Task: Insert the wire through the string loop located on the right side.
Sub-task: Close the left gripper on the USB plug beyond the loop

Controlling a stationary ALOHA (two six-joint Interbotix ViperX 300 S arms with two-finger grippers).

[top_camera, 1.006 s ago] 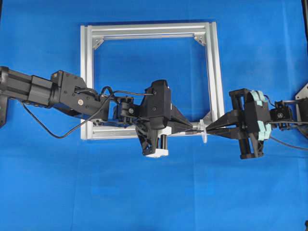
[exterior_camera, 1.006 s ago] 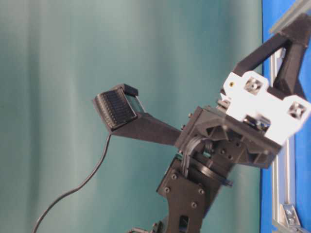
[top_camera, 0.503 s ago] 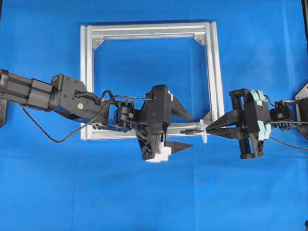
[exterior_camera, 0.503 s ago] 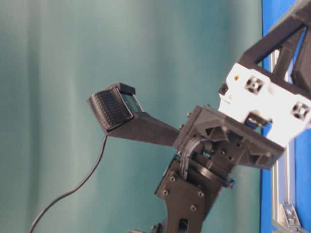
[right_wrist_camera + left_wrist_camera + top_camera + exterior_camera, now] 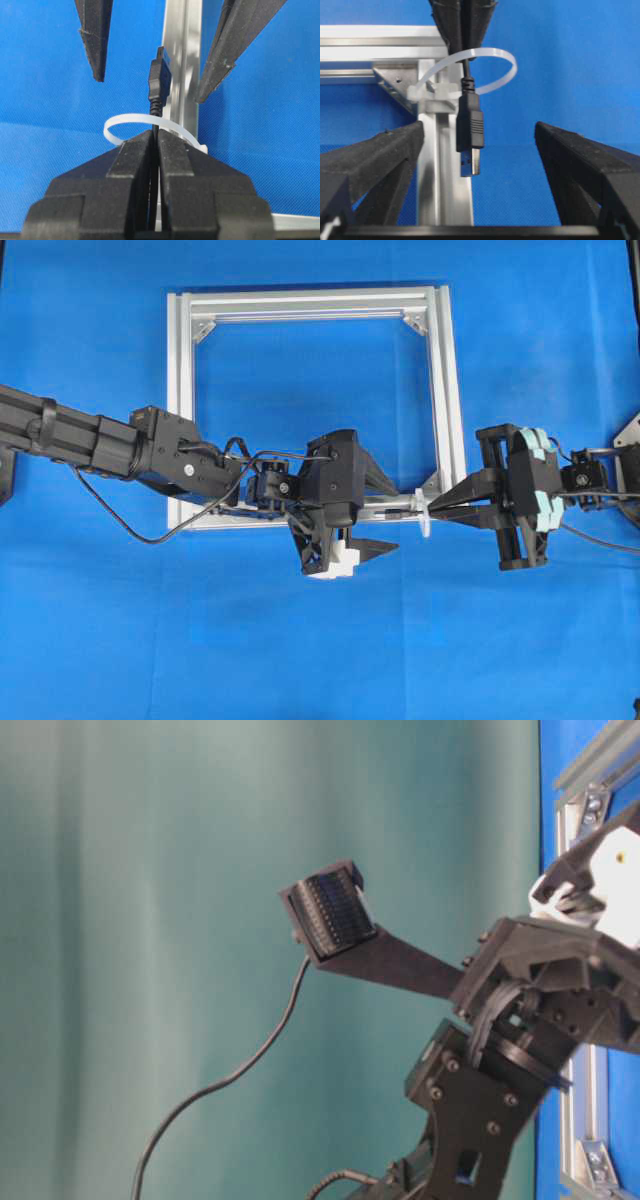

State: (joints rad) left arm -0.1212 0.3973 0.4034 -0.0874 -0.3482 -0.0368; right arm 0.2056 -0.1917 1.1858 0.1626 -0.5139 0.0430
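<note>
The wire is a thin black cable ending in a plug with a silvery tip. It passes through the string loop, a white translucent band clipped to the silver frame. My right gripper is shut on the wire just behind the string loop, and the plug sticks out beyond it. My left gripper is open, with one finger on each side of the plug and neither touching it. In the overhead view the left gripper faces the right gripper at the frame's lower right corner.
The silver square frame lies flat on the blue table with triangular corner brackets. The left arm stretches across the frame's lower left, trailing a thicker black cable. The left wrist camera's ribbed housing is raised above the table.
My left gripper has gone from shut at the plug to open, and has come down a little. The right gripper has stayed still, holding the wire.
</note>
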